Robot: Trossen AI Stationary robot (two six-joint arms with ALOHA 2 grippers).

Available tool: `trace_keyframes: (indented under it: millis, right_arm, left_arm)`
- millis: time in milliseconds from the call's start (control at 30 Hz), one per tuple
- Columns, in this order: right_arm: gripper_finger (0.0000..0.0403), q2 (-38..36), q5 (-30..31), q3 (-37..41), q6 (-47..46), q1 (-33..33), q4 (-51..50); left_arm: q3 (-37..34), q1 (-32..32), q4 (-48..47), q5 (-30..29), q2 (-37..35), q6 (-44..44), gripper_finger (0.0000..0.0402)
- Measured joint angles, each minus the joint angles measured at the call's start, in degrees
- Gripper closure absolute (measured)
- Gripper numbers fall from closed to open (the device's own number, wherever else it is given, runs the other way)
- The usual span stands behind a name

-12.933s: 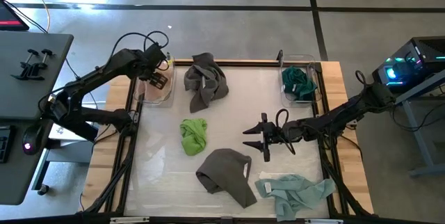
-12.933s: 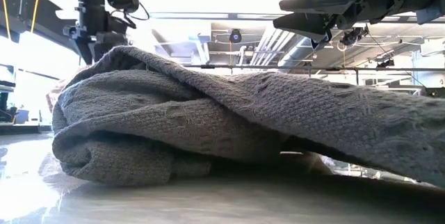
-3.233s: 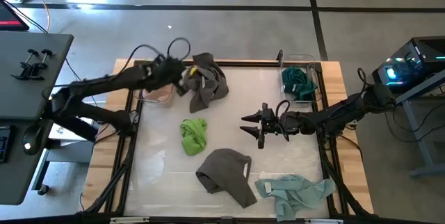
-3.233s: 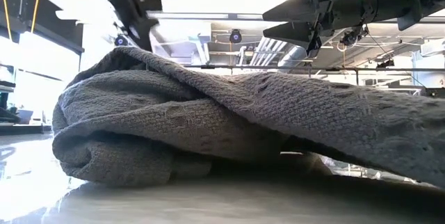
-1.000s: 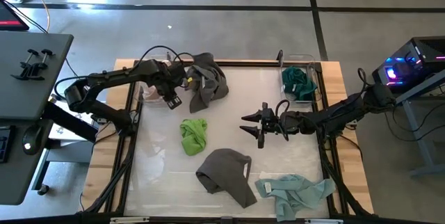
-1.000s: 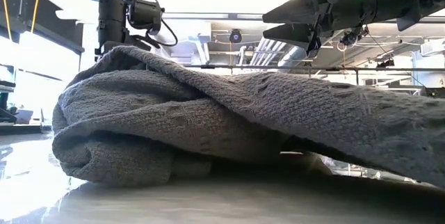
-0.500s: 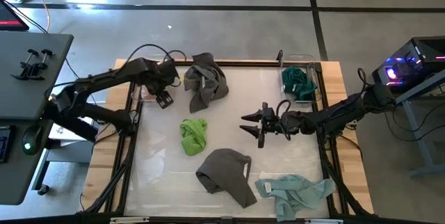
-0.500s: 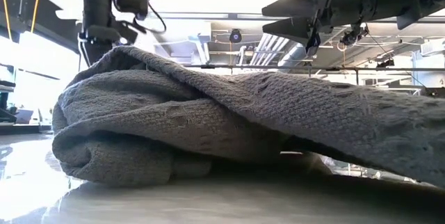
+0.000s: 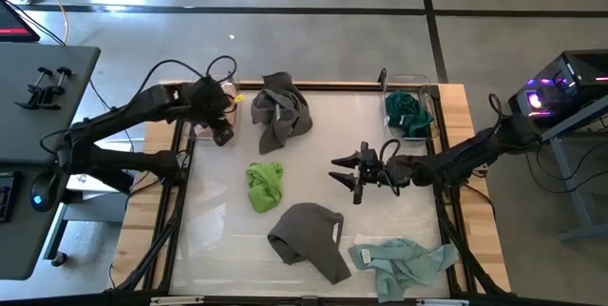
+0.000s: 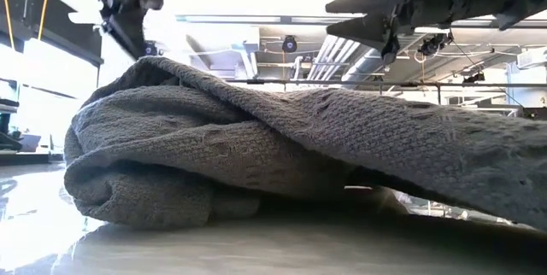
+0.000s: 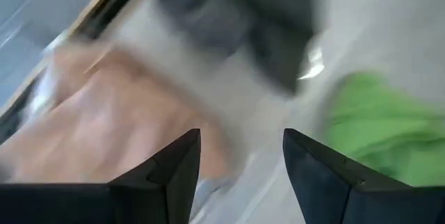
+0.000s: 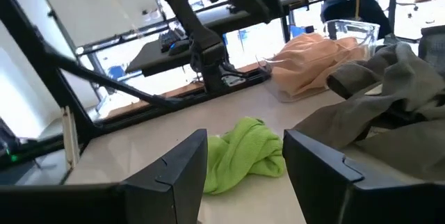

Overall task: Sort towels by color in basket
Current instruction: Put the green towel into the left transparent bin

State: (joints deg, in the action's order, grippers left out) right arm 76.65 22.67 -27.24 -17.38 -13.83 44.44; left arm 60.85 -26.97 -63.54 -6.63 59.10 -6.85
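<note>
My left tool (image 9: 220, 133) hangs over the far-left corner of the bench (image 9: 313, 154), above the clear bin (image 12: 351, 30) holding the pink towel (image 12: 313, 51); its fingers (image 11: 170, 172) are spread and empty. My right tool (image 9: 353, 175) hovers mid-bench, fingers (image 12: 184, 165) apart, holding nothing. One dark grey towel (image 9: 281, 108) lies at the far edge, the lime green towel (image 9: 264, 184) near the middle, another dark grey towel (image 9: 309, 238) and the pale mint towel (image 9: 404, 263) at the near edge. The dark teal towel (image 9: 408, 111) sits in the far-right bin (image 9: 435, 92).
</note>
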Motion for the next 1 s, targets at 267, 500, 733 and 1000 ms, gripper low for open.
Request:
trace_keyframes:
  millis: [267, 500, 733, 1000]
  right_arm:
    - [0.0234, -7.11, 9.84, -0.02, -3.46, -9.20, -9.79]
    - [0.0249, -10.51, 16.47, -0.02, -11.28, -14.23, -24.35]
    - [0.0254, -8.18, 17.34, -0.02, -18.19, -14.36, -31.26]
    - [0.0254, -4.27, 17.32, -0.02, -18.24, -14.36, -30.96]
  left_arm:
    - [-0.07, 14.44, 14.64, 5.93, -2.36, 4.01, 0.0213]
    - [-0.14, 34.83, 15.65, -11.11, 3.96, 8.34, 0.0243]
    - [-0.14, 45.64, 18.97, -15.93, 11.39, -0.61, 0.0262]
    - [-0.14, 52.74, 22.27, -30.26, 18.63, -15.37, 0.0264]
